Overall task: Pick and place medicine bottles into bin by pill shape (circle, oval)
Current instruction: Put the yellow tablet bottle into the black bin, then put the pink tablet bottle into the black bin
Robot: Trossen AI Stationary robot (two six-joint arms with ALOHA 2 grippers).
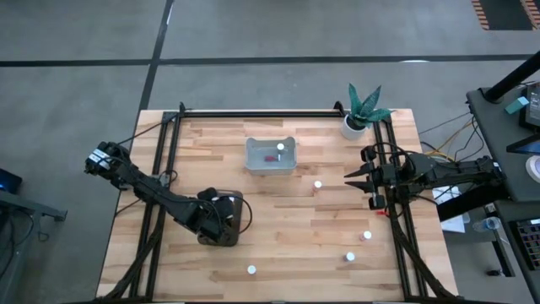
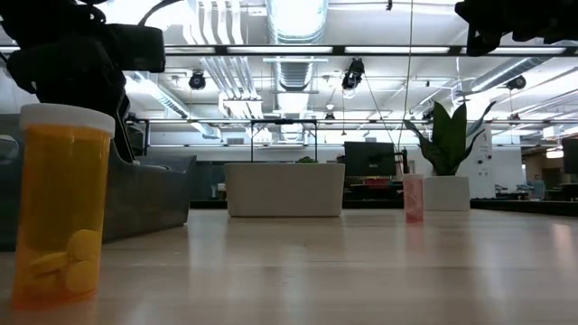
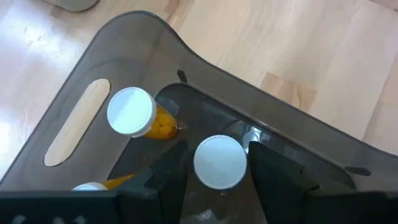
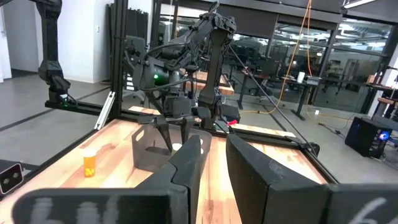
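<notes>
My left gripper (image 1: 221, 221) hangs over the dark smoky bin (image 1: 240, 211) at the table's near left, opening around a medicine bottle whose white cap (image 3: 219, 162) faces the wrist camera. Two more white-capped amber bottles (image 3: 134, 113) (image 3: 92, 185) lie inside that bin. A grey bin (image 1: 271, 165) at mid-table holds one white-capped bottle (image 1: 280, 148). Several bottles stand loose on the table (image 1: 318, 184) (image 1: 367, 236) (image 1: 350, 256) (image 1: 251, 270); the nearest one also shows in the low view (image 2: 59, 208). My right gripper (image 1: 350, 179) is nearly shut and empty at the table's right side. My left gripper has let go of the bottle between its two fingers (image 3: 273, 177), one on each side of the white cap's rim (image 3: 244, 163). The fingers come from above and point down into the dark bin. The bottle stays upright, cap up, inside the bin's walls; its lower end is hidden by the cap.
A potted plant in a white pot (image 1: 353, 127) stands at the far right corner. Black frame rails run along the table's left, right and far edges. Bare wood lies between the two bins and toward the near edge.
</notes>
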